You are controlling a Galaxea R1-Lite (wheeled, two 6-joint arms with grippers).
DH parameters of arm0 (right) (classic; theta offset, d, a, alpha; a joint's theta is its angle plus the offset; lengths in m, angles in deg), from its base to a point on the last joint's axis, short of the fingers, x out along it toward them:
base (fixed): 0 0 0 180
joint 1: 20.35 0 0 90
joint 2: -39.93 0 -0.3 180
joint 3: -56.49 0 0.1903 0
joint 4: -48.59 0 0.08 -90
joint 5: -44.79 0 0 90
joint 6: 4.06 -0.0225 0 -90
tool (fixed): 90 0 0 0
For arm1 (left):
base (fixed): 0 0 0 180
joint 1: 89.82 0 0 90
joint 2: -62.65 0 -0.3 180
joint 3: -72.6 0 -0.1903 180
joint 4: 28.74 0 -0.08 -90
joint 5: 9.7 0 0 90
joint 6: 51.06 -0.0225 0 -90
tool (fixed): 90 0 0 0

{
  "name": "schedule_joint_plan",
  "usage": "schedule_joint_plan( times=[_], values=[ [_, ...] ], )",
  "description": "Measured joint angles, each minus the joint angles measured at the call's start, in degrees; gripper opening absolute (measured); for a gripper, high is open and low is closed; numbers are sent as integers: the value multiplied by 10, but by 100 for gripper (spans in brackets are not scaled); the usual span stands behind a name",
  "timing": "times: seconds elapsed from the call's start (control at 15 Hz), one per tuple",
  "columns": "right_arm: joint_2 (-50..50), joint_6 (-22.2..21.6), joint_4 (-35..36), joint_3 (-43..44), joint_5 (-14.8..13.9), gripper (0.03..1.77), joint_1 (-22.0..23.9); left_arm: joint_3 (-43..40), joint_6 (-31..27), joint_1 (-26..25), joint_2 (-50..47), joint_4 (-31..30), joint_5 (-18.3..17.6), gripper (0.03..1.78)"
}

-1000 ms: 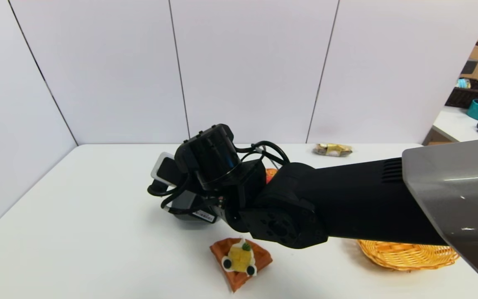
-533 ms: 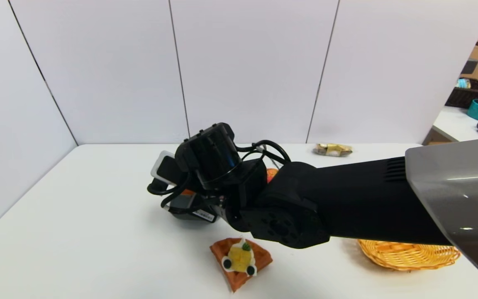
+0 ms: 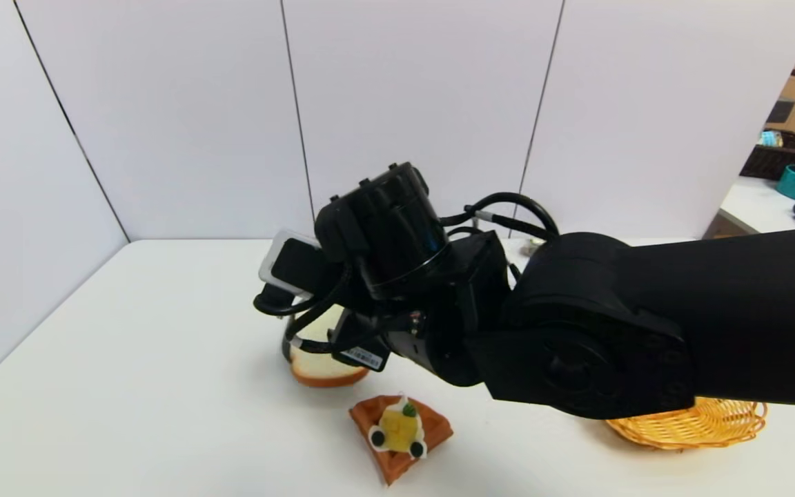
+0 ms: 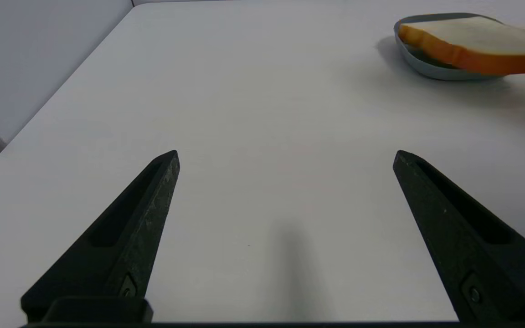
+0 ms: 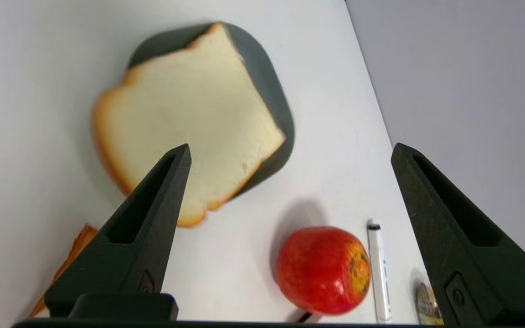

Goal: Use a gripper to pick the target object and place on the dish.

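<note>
Hovering above the tabletop (image 3: 163, 414) near the bread slice (image 5: 189, 123), the right gripper (image 5: 291, 148) stands open, its two fingers wide apart with nothing between them gripped. The slice lies on the dish (image 5: 269, 86), askew, its crust overhanging the low rim. A triangular waffle (image 3: 401, 435) with yellow topping sits by the tabletop's near edge, close to the slice, and a wicker basket (image 3: 701, 424) stands toward the near right corner. A red fruit (image 5: 321, 271) rests near the dish, just beside a white marker (image 5: 379, 273). The left gripper (image 4: 286, 157) is parked over the tabletop's left part, open and empty.
</note>
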Motion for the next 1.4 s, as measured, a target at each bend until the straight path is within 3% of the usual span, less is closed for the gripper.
schedule_joint_plan(
  times=[0.47,0.67,1.0,1.27,1.4],
  values=[
    [-85,-19,-2,-46,0,164,8,0,0,0,0,0,0,169],
    [-128,-40,-11,-44,-3,166,47,0,0,0,0,0,0,169],
    [-214,-49,-30,-42,13,168,206,0,0,0,0,0,0,169],
    [-278,-90,-26,-46,104,169,388,0,0,0,0,0,0,169],
    [-317,-133,-18,-49,142,169,446,0,0,0,0,0,0,169]
  ],
)
